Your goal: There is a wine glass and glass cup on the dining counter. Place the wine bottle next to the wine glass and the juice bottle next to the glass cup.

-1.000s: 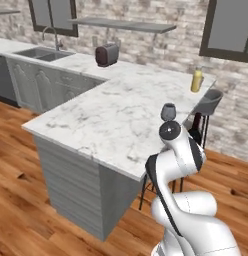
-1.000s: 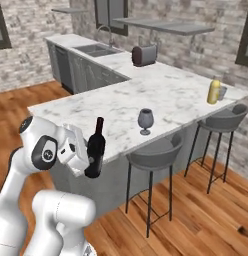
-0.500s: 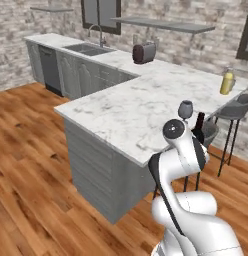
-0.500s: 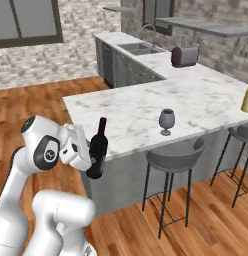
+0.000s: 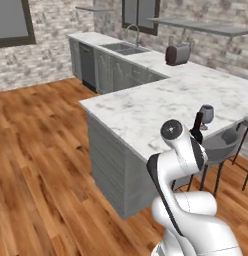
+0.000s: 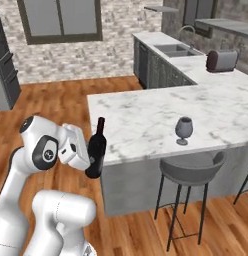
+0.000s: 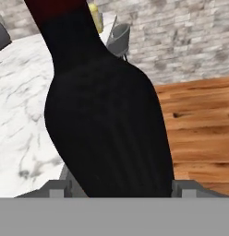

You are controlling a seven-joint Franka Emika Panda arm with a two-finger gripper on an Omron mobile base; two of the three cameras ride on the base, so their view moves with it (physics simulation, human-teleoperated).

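Kitchen w/ wood floor and brick-tile walls; the dining counter (image 6: 146, 120) fills the middle of both base views, white marble top, stool (image 6: 188, 170) tucked under its near edge. I've got the wine bottle (image 6: 96, 148) in the hand (image 6: 82, 154), which is closed around the bottle's lower body, held off the counter's near corner, not yet over the top. Bottle's long axis runs roughly upright, neck up, tilted slightly toward the counter; in the hand view its dark body blocks most of the frame.

Key relation: the wine glass (image 6: 184, 130) stands on the counter near the stool-side edge, well apart from the bottle, ahead and to my right in the right base view. In the left base view the bottle neck (image 5: 198, 125) shows just beside the glass (image 5: 206, 114), but that's line of sight, not closeness.

Juice bottle (image 7: 94, 17) is probably the small yellow shape at the far end of the counter in the hand view, near a grey stool back; too small to be sure.

Next, I judge: carry the bottle rightward over the top, keep it vertical, set down beside the glass w/o knocking it.
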